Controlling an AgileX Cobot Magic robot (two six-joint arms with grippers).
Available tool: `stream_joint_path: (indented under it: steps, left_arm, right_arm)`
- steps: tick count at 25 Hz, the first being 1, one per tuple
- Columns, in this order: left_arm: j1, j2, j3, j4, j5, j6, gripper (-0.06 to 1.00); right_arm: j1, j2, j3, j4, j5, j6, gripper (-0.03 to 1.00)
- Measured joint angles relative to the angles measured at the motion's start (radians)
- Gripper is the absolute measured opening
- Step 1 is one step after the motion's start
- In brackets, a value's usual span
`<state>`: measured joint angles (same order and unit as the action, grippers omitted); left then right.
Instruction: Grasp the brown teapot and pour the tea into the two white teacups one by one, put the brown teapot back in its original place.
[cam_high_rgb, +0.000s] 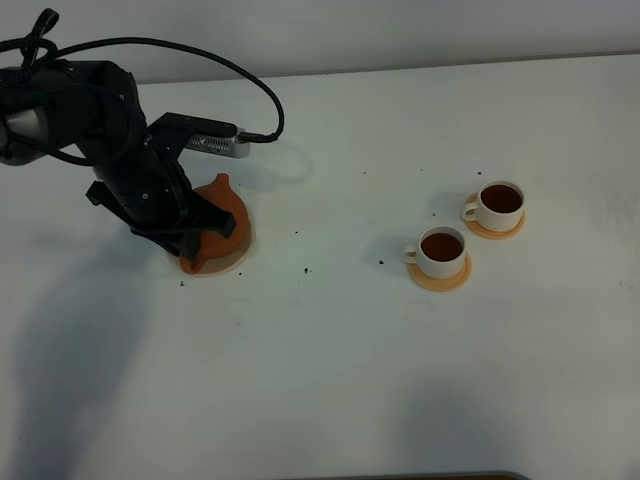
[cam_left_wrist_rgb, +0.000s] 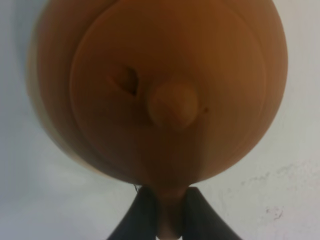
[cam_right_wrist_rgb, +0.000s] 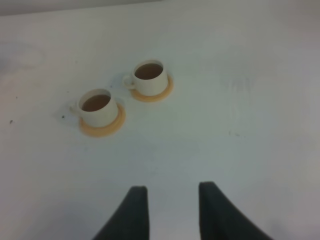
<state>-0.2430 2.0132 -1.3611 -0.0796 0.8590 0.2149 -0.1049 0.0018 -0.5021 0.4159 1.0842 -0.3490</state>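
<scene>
Both small white handled teacups (cam_high_rgb: 441, 251) (cam_high_rgb: 496, 203) on orange coasters held tea, the squat reddish-brown clay teapot (cam_high_rgb: 218, 222) sat on its cream saucer (cam_high_rgb: 240, 258), left gripper (cam_left_wrist_rgb: 169, 216) clamped on its handle, release pending; right gripper (cam_right_wrist_rgb: 170, 207) idled, jaws apart.

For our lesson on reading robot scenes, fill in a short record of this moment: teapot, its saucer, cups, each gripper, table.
teapot: squat reddish-brown clay teapot sitting on the saucer, lid on
saucer: round cream-beige disc under the teapot
cups: two small white cylindrical teacups, both holding dark tea, each on a round orange coaster
left gripper: left gripper shut on the teapot's handle
right gripper: right gripper open, empty, apart from the cups
table: white table with a few dark specks
</scene>
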Motion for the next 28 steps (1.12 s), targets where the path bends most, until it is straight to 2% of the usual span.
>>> stream_joint_path:
  steps: [7,12,16,24,28]
  left_arm:
    - [0.000,0.000,0.000,0.000,0.017,0.001,0.15]
    - [0.000,0.000,0.000,0.000,0.020,0.001,0.32]
    - [0.000,-0.002,0.000,-0.001,0.033,0.002,0.41]
    - [0.000,-0.130,0.000,-0.001,0.066,0.007,0.43]
    - [0.000,-0.217,0.000,-0.001,0.147,0.007,0.43]
  right_arm:
    - [0.000,0.000,0.000,0.000,0.000,0.000,0.24]
    - [0.000,0.000,0.000,0.000,0.000,0.000,0.24]
    - [0.000,0.000,0.000,0.000,0.000,0.000,0.24]
    - [0.000,0.000,0.000,0.000,0.000,0.000,0.24]
    - [0.000,0.000,0.000,0.000,0.000,0.000,0.24]
